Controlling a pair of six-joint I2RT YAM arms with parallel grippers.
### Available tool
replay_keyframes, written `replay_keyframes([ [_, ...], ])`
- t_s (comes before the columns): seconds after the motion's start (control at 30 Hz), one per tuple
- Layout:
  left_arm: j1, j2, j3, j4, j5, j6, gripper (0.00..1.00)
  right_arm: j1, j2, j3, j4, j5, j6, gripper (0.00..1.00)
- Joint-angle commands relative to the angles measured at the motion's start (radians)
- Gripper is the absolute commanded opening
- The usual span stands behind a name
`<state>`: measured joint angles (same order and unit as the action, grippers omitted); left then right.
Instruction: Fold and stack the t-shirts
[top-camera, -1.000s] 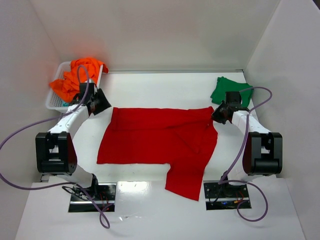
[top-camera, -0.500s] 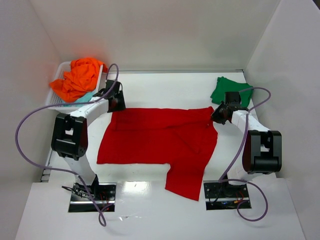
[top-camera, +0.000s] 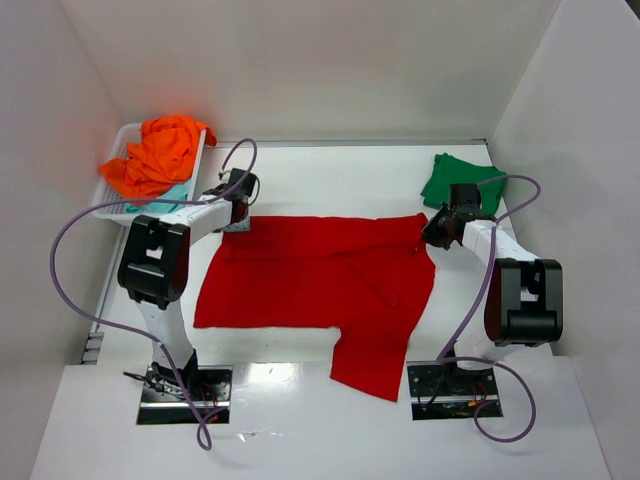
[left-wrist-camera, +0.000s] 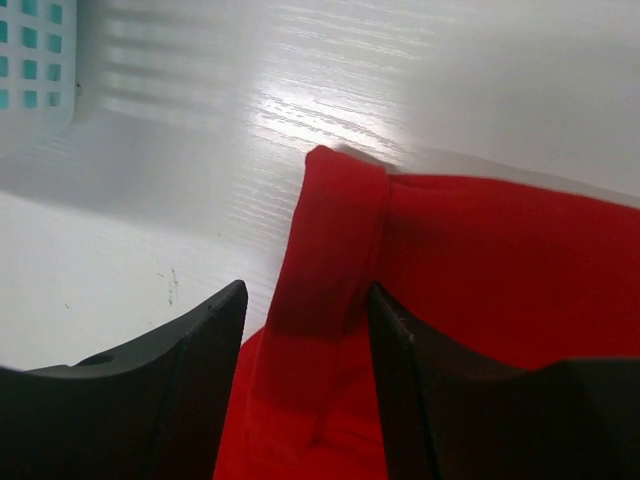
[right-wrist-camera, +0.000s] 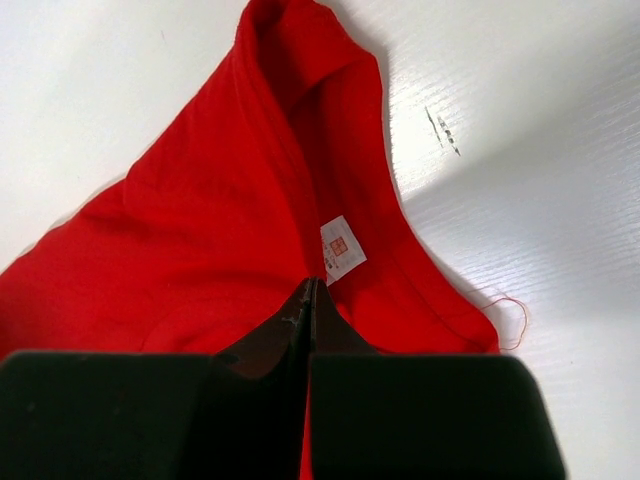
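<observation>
Standing beside the desk (top-camera: 330, 175), I see the red t-shirt (top-camera: 310, 275) spread nearly flat across its middle, with one flap reaching toward the near edge. The left end effector (left-wrist-camera: 305, 300) is released, its jaws straddling the rolled far-left corner of the cloth without closing on it. The right end effector (right-wrist-camera: 312, 290) is clenched at the far-right corner, its tips down on the red cloth just beside the white label (right-wrist-camera: 343, 247). Whether any fabric is nipped between them I cannot tell. A green t-shirt (top-camera: 460, 180) lies folded at the far right, and an orange t-shirt (top-camera: 160, 155) is heaped in the white basket (top-camera: 110, 205) at far left.

The red shirt looks light, limp and prone to bunching or sliding on the smooth top. I would take it by the thicker hemmed corners, one in each end effector, so that the fold carries over evenly.
</observation>
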<state>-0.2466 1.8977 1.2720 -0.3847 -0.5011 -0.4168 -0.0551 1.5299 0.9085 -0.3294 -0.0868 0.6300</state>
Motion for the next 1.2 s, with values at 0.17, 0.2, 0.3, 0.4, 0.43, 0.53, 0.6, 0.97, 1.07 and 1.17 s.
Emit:
replay_keyframes([
  [0.17,-0.006,0.057,0.056,-0.026,-0.143,-0.003,0.46,-0.009,0.012,-0.002,0.024,0.027,-0.015,0.0],
  [0.2,-0.006,0.057,0.066,-0.035,-0.157,-0.004,0.38,-0.009,0.012,-0.002,0.024,0.027,-0.015,0.0],
  [0.3,-0.006,0.057,0.066,-0.036,-0.182,-0.022,0.23,-0.009,0.012,-0.002,0.024,0.027,-0.015,0.0],
  [0.4,0.007,0.057,0.066,-0.036,-0.182,-0.031,0.07,-0.009,0.012,0.007,0.015,0.047,-0.015,0.0],
  [0.43,0.007,0.057,0.066,-0.036,-0.171,-0.031,0.05,-0.009,0.012,0.007,0.015,0.047,-0.024,0.0],
  [0.53,0.041,0.037,0.066,-0.016,-0.117,-0.04,0.03,-0.009,0.012,0.016,0.004,0.065,-0.024,0.0],
  [0.6,0.052,0.024,0.066,-0.016,-0.117,-0.04,0.03,-0.009,0.012,0.017,0.004,0.076,-0.024,0.0],
  [0.97,0.122,-0.012,0.055,-0.016,-0.117,-0.04,0.08,-0.038,-0.008,0.017,-0.005,0.094,-0.024,0.0],
  [1.07,0.122,-0.021,0.055,-0.016,-0.108,-0.031,0.1,-0.038,-0.008,0.017,0.006,0.078,-0.024,0.0],
  [1.17,0.122,-0.022,0.055,-0.007,-0.082,-0.031,0.11,-0.038,0.004,0.017,0.045,0.004,-0.044,0.03],
])
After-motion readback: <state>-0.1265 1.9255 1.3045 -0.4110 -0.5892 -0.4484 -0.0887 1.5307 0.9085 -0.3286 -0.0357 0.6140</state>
